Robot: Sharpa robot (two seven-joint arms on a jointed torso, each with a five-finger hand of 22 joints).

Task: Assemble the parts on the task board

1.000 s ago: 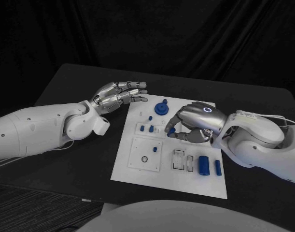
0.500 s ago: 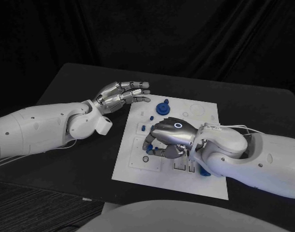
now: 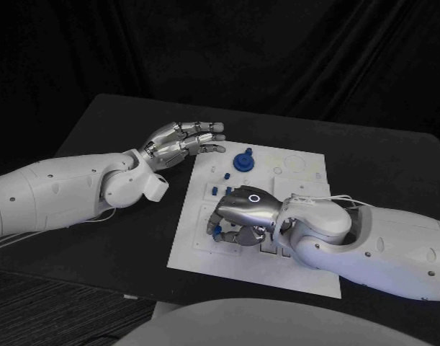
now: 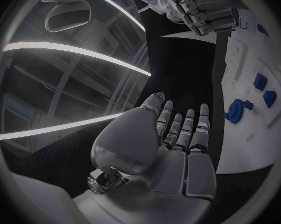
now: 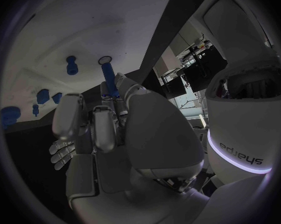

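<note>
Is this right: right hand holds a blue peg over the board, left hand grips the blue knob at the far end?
Only partly. The right hand holds the blue peg over the board, but the left hand is open beside the board, clear of the blue knob, as the head view shows.

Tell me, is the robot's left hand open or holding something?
Open. The left hand hovers beside the white board with its fingers straight, spread apart and nothing in them.
</note>
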